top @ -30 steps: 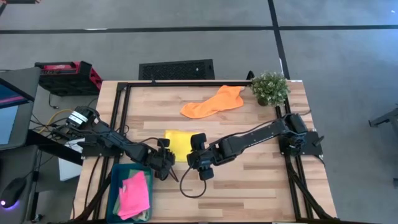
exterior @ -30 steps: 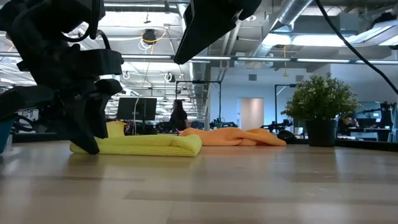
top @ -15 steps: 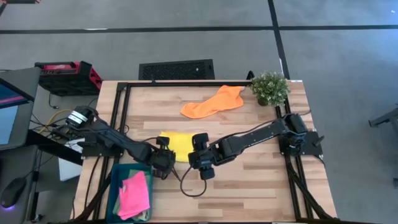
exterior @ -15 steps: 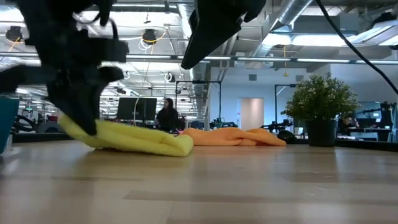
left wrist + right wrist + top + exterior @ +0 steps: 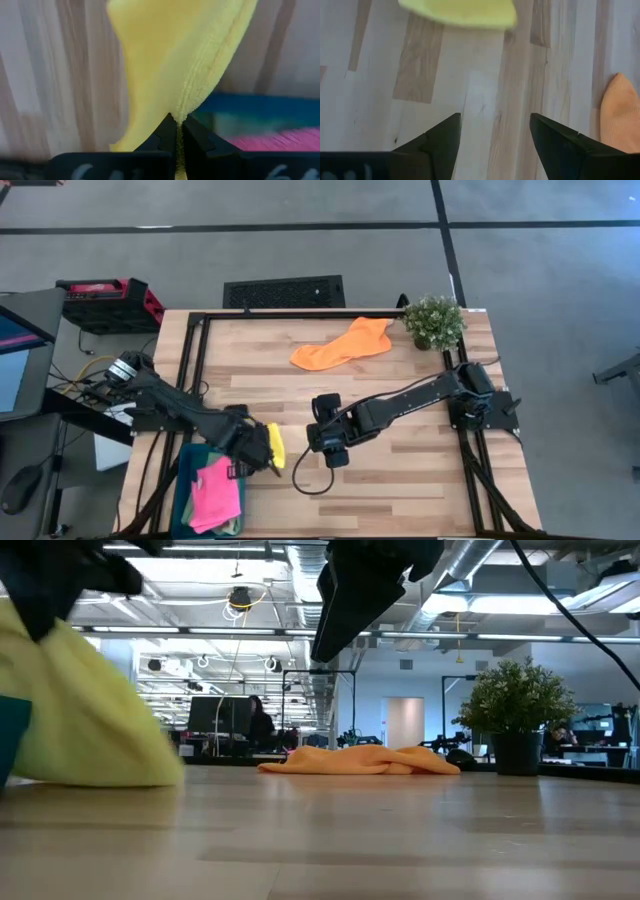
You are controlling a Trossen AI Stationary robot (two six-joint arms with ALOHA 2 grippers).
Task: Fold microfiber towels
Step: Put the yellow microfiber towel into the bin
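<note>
The yellow towel (image 5: 276,448) hangs from my left gripper (image 5: 264,450), which points down, shut, beside the teal bin (image 5: 184,480). In the low view the yellow towel (image 5: 85,720) droops from the dark gripper (image 5: 40,585) at the far left. A pink towel (image 5: 218,492) lies in the bin. The orange towel (image 5: 344,343) lies crumpled on the table's far side. My right gripper (image 5: 328,448) hovers open over mid-table, and the right wrist view shows only bare wood between its fingers (image 5: 495,131). My left gripper pinches the yellow towel's stitched edge (image 5: 187,105) between its two fingertips, coming from above and pointing down. One layer or several, I cannot tell. The towel hangs slack below the fingers. Its lower end (image 5: 110,775) reaches table level; whether it touches, I cannot tell.
A potted plant (image 5: 434,321) stands at the far right corner. A black frame (image 5: 195,360) runs along the table's edges. Bare wood lies between the orange towel and the grippers.
My left gripper has shut on the left end of the folded yellow towel, then risen and drawn toward the near left, by the bin. The towel has come up off the table and now hangs below the fingers instead of lying flat.
</note>
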